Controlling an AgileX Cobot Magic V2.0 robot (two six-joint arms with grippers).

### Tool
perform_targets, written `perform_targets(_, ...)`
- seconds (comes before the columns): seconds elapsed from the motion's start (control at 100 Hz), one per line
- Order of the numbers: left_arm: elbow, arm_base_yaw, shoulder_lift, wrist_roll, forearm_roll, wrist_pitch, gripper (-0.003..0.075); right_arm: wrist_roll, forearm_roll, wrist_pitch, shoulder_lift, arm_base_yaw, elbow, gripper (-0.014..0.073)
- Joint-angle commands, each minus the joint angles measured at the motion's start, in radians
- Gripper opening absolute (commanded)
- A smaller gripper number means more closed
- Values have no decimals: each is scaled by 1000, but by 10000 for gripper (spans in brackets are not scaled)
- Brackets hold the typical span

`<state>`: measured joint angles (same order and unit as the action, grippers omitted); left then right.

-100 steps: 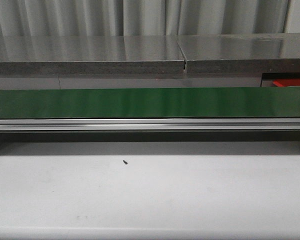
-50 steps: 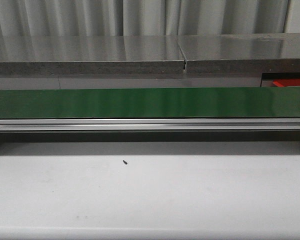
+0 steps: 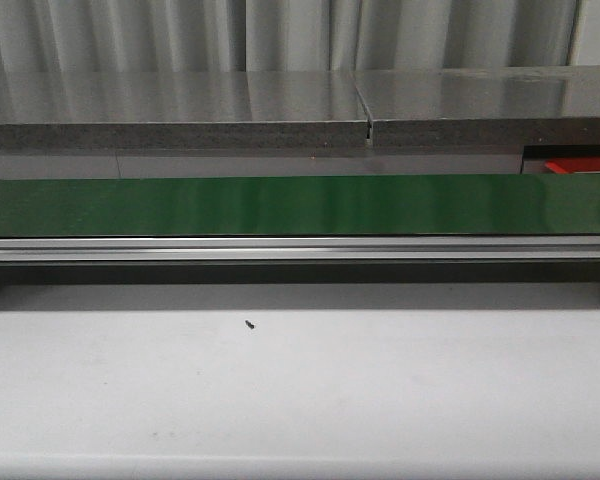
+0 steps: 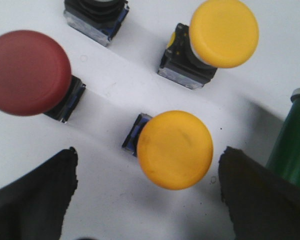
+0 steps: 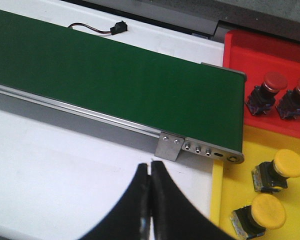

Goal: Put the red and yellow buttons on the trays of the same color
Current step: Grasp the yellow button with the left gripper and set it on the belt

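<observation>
In the left wrist view my left gripper (image 4: 147, 165) is open just above a yellow button (image 4: 175, 149) that lies on the white surface between its fingers. A second yellow button (image 4: 223, 33) and a red button (image 4: 26, 72) lie close by. In the right wrist view my right gripper (image 5: 150, 167) is shut and empty over the white table. Past the belt's end, the red tray (image 5: 250, 52) holds two red buttons (image 5: 271, 82), and the yellow tray (image 5: 290, 200) holds two yellow buttons (image 5: 287, 164). Neither gripper shows in the front view.
A long green conveyor belt (image 3: 300, 205) on a metal rail crosses the front view; its end (image 4: 292, 145) shows beside the left gripper. A small dark speck (image 3: 250, 323) lies on the white table. Another dark button base (image 4: 96, 17) sits further off. A black cable connector (image 5: 119, 26) lies behind the belt.
</observation>
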<state>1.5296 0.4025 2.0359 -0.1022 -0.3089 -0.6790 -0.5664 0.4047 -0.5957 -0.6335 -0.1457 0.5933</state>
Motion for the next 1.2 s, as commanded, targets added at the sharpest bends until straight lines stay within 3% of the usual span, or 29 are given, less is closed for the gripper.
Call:
perform_targets(0.0,47,-17,-43,-5,-23,50,567,-2,11,54,5,0,26,-98)
perform_targets(0.63,68,-21,15,-9,-24,87,557,-2,11,54,5,0,26,-98)
perform_targets(0.72,68,-21,15,-9,-24,87,482,-2,11,54,5,0,26,-98)
perform_targets(0.94,68,-21,7,-11,-24,87,114,-2,11,54,5,0,26,-98)
perform_targets(1.03,68,-21,-15,-11,-24,78,1,-2,11,54,5,0,26,-98)
perform_targets(1.19,68,-34,-94,-11,-25,52,-19,-2,11,54,5,0,26,-98)
